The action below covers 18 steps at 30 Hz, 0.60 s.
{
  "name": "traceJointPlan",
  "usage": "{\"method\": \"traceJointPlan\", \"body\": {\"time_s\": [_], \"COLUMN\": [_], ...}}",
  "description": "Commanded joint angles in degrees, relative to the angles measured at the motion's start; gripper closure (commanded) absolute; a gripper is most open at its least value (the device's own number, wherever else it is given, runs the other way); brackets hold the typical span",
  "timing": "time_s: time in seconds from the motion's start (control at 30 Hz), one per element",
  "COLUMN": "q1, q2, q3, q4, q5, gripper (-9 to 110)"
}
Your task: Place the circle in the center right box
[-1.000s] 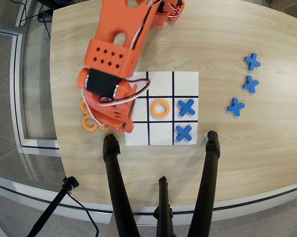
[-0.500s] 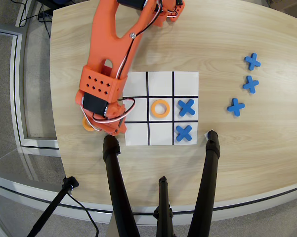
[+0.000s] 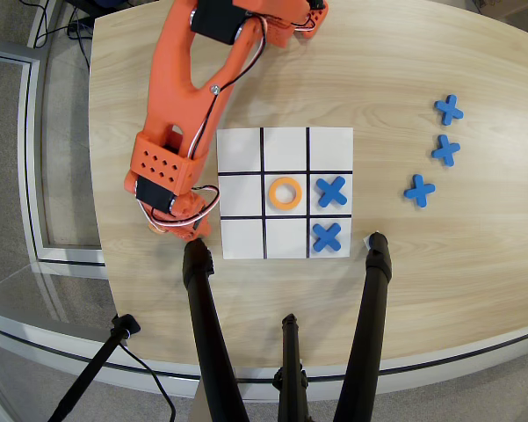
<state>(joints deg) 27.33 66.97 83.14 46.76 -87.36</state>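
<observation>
My orange arm reaches down the left side of the overhead view, and its gripper (image 3: pixel 186 229) sits over the spot just left of the board's bottom-left corner. The wrist covers the fingers, so their state is hidden. Only a sliver of an orange circle (image 3: pixel 155 227) shows under the wrist. Another orange ring (image 3: pixel 285 192) lies in the very middle cell of the white board (image 3: pixel 285 141). In the middle row, the outer cell at the view's left (image 3: pixel 240 194) is bare. The outer cell at the view's right holds a blue cross (image 3: pixel 331 191).
A second blue cross (image 3: pixel 327 236) lies in the bottom right cell. Three more blue crosses (image 3: pixel 445 149) lie on the wood at the far right. Black tripod legs (image 3: pixel 204 308) (image 3: pixel 373 281) rise from the near edge beside the board. The table's left edge is close to the gripper.
The arm has swung left off the board's left column and stretched out over the rings beside the board. Those rings, plainly seen a second ago, are almost wholly covered.
</observation>
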Motion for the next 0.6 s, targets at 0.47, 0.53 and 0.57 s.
{"method": "traceJointPlan", "body": {"time_s": [0.47,0.53,0.57], "q1": [-1.05,-1.32,-1.41], "q2": [-3.43,-3.87,-3.96], "q3": [-3.60,-3.96,-4.04], "q4": [-0.44,-0.44,-0.44], "q5": [-0.18,0.00,0.09], "gripper": [79,79,79]}}
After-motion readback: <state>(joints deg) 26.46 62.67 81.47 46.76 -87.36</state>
